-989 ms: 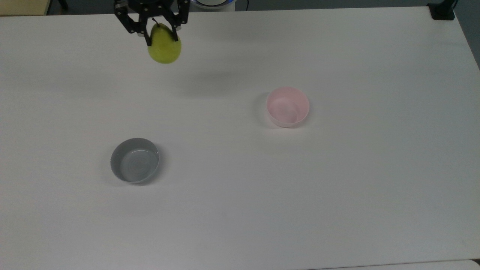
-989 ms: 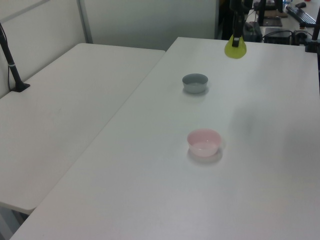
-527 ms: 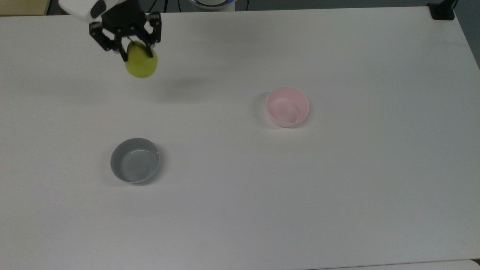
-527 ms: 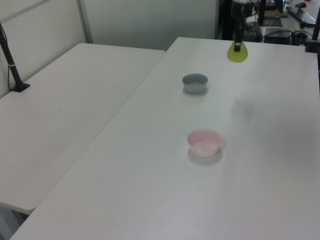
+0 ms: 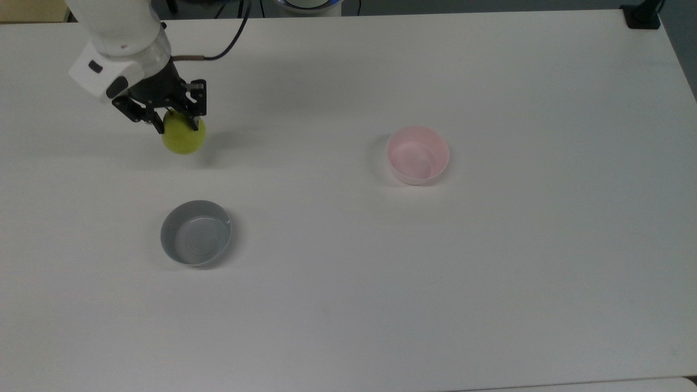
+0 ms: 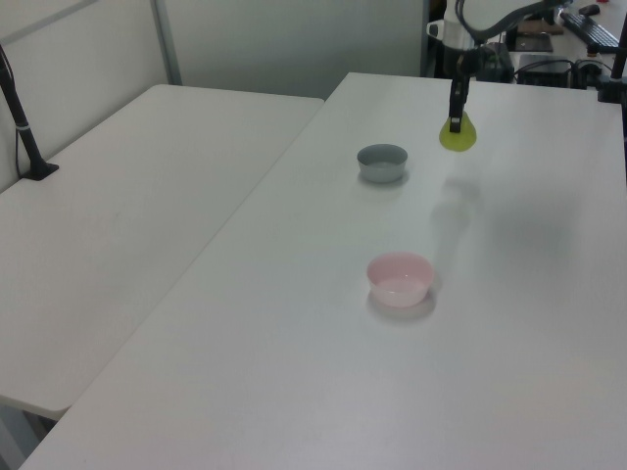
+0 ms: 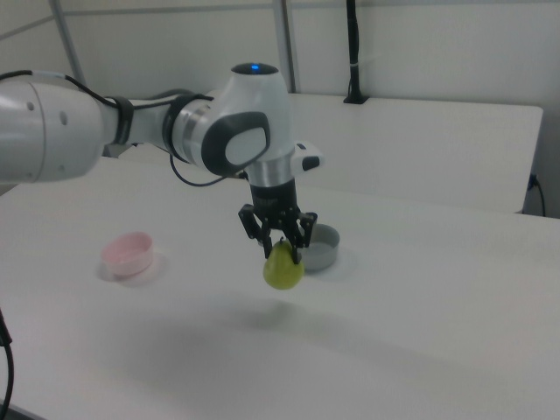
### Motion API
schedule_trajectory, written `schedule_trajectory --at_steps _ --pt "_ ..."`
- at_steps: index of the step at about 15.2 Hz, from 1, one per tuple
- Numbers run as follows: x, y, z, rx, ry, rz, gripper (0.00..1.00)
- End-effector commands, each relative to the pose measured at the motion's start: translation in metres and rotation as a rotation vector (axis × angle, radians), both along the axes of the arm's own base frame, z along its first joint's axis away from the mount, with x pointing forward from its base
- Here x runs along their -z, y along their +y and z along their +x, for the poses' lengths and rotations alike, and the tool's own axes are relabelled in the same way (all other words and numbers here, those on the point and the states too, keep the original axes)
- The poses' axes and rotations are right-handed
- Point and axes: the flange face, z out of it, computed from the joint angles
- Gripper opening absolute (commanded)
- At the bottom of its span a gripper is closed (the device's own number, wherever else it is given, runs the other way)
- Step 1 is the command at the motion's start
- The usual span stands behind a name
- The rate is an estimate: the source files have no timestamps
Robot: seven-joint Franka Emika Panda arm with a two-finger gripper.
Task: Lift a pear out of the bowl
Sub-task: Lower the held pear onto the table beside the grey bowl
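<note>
White table (image 5: 490, 272): gripper (image 5: 175, 126) clamped on pear (image 5: 184, 137), hanging below fingers, off the surface.

On the surface (image 5: 490, 299), the bowl (image 5: 417, 154) sits toward the top view's right of centre, and the grey bowl (image 5: 196, 232) sits well apart from it, lower and toward the top view's left. The pear (image 5: 184, 136) hangs in the hand (image 5: 175, 126) above the surface, off it, toward the top view's upper left, beyond the grey bowl. In the right view the pear (image 7: 283, 268) hangs just before the grey bowl (image 7: 320, 247), with the bowl (image 7: 128, 254) far to the right view's left.
</note>
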Motion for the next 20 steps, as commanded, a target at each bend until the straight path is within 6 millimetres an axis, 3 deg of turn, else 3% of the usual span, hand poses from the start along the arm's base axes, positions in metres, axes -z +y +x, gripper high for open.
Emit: schedule_trajectory --at_steps 1,8,11,12,14,15,17,20 --pt "0.026 -0.005 0.004 -0.002 0.012 0.001 0.04" --pt "0.065 -0.005 -0.001 -0.007 -0.004 -0.021 0.04" --pt "0.068 -0.006 -0.001 0.006 -0.001 -0.022 0.06" --pt "0.067 -0.006 -0.001 0.009 0.001 -0.022 0.2" --pt "0.066 -0.011 -0.003 0.022 0.002 -0.017 0.74" --pt "0.064 -0.013 -0.004 0.036 -0.001 -0.018 0.92" --pt "0.061 -0.012 -0.003 0.059 -0.007 -0.019 1.0" --pt "0.041 -0.01 -0.005 0.106 -0.021 -0.021 1.0"
